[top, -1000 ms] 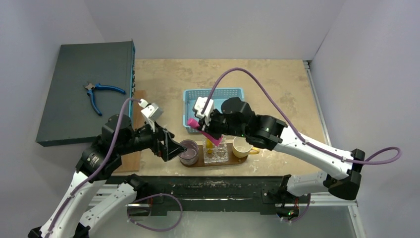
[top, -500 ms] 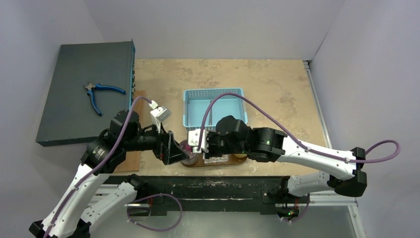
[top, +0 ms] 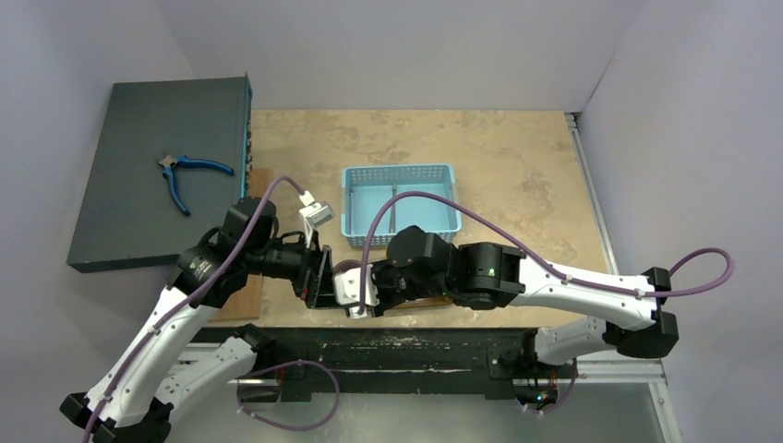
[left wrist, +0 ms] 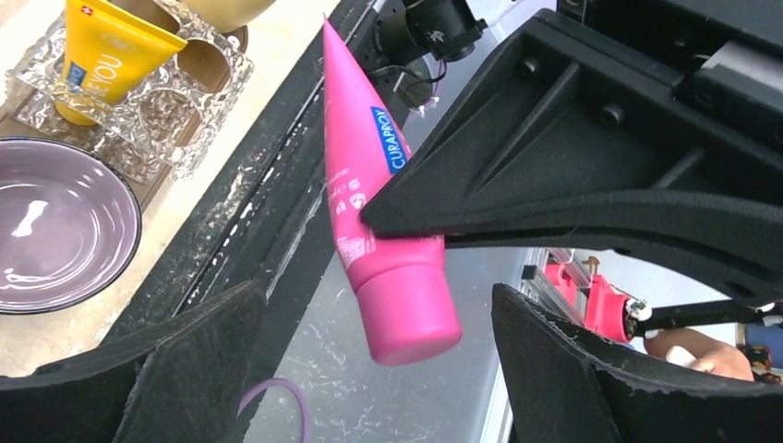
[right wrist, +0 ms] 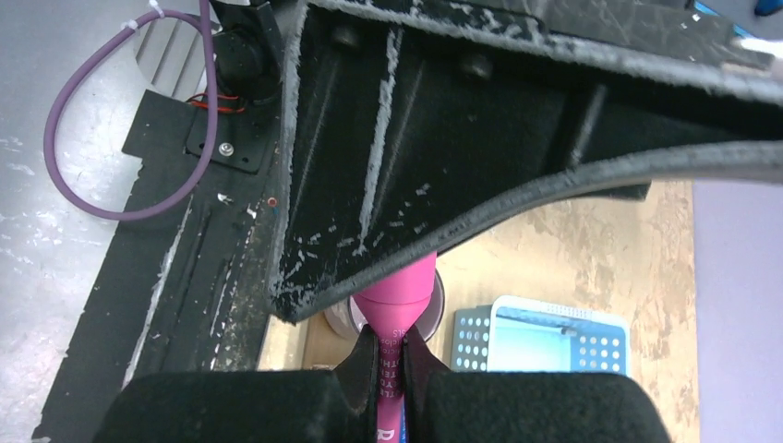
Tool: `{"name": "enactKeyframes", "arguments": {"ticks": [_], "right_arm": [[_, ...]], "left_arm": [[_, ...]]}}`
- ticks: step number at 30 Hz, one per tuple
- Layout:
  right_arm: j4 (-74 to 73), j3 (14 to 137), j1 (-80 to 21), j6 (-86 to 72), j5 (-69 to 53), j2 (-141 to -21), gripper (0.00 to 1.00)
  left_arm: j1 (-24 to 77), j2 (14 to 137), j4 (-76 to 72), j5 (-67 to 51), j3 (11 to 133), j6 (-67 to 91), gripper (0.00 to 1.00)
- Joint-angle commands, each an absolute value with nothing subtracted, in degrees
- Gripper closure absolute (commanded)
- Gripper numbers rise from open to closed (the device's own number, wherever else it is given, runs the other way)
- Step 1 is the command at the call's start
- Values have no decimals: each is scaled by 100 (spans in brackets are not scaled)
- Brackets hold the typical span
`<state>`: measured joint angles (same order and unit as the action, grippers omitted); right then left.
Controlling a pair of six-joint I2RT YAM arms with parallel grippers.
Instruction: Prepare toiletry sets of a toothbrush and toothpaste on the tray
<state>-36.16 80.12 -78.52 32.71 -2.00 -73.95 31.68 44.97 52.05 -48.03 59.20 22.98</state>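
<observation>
The glass holder stands on the brown tray. The yellow toothpaste sits in it. Next to it on the tray is a purple cup with nothing in it. Just to the right of the holder is a yellow mug; only its edge shows.

The blue basket sits farther back on the table. A thin pale stick lies in it. I cannot tell if it is the toothbrush.

The pink toothpaste is not on the tray. The right gripper pinches it tight near its cap end, and its round cap points down. It hangs over the table.

The left gripper is wide open and has hold of nothing. The pink toothpaste hangs in the gap between its two fingers.

The table is tan and a bit worn. A dark grey slab lies on the left, with blue pliers on top. The walls are plain and pale.
</observation>
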Motion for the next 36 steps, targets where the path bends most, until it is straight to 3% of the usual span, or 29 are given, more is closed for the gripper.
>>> {"name": "enactKeyframes", "arguments": {"ticks": [1, 10, 16, 21, 25, 30, 36], "right_arm": [[-3578, 8377, -7959, 3554, -32, -7508, 100], [-3673, 8590, -8085, 3621, 215, -7755, 100], [-3602, 8622, -8117, 3621, 315, -7746, 100], [-3603, 8646, -8125, 3558, 356, -7773, 99], [-3550, 8594, -8124, 3194, 592, -7715, 83], [-2857, 8051, -8126, 2910, 764, -7198, 55], [-2249, 7601, -7907, 2418, 1011, -6666, 45]], "left_arm": [[3181, 4524, 5190, -5182, 5981, 2200, 11], [3179, 4588, 5164, -5339, 5897, 2121, 34], [3177, 4615, 5166, -5424, 5795, 2033, 64], [3177, 4585, 5120, -5451, 5757, 2029, 100], [3182, 4466, 5062, -5253, 5744, 2086, 100], [3182, 4159, 4903, -4818, 5623, 2168, 100], [3181, 3730, 4798, -4158, 5520, 2235, 100]]}}
